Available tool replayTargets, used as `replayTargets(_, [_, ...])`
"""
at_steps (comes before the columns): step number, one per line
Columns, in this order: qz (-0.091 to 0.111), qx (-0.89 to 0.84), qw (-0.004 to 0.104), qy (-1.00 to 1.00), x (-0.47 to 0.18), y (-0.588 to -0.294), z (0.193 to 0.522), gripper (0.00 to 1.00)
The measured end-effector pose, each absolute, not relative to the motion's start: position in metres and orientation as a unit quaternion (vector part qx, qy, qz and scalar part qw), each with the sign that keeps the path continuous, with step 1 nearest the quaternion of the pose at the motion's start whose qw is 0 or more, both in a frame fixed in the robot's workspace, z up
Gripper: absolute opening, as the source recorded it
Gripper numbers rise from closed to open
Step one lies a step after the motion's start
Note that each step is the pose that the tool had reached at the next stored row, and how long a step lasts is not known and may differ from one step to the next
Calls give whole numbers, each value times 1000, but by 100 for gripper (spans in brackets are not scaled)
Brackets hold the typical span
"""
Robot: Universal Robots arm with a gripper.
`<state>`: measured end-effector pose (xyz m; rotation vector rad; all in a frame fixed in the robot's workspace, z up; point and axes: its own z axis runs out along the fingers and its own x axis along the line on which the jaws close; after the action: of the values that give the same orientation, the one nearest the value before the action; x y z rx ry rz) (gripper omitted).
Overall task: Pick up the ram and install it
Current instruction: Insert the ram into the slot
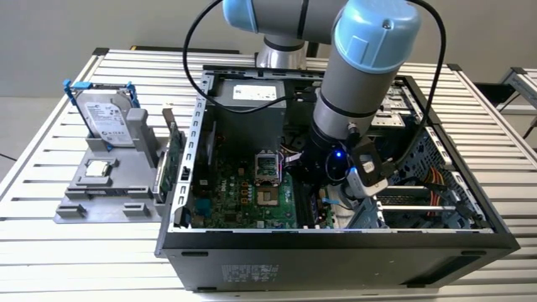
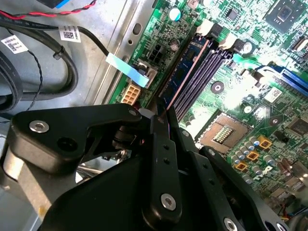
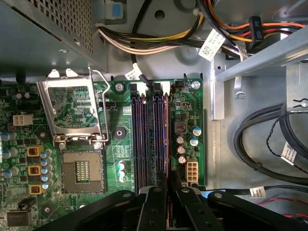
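The open computer case (image 1: 336, 242) sat on the slatted bench (image 1: 75, 251). Inside it lay the green board (image 1: 243, 201) with its long slots, and bundles of wires (image 3: 159, 41) ran across the far end. The arm reached down into the case, toward about three o'clock of the green board in the exterior view.

The claw (image 3: 168, 185) was squeezed shut on the ram (image 2: 185, 72). In both wire-side pictures from the wrist, the thin dark stick stood on its edge, right over the outermost slot (image 3: 165, 139), but whether it was pushed all the way in could not be told.

At nine o'clock of the case, a gray tray (image 1: 100, 189) held a hard drive (image 1: 107, 123) standing up and a small chip (image 1: 98, 168) lying flat.
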<state>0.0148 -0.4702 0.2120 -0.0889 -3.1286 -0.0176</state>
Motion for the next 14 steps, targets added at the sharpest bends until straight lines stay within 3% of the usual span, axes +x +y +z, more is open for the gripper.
replayTargets(14, [-6, -27, 6, -1000, 16, -470, 219, 0])
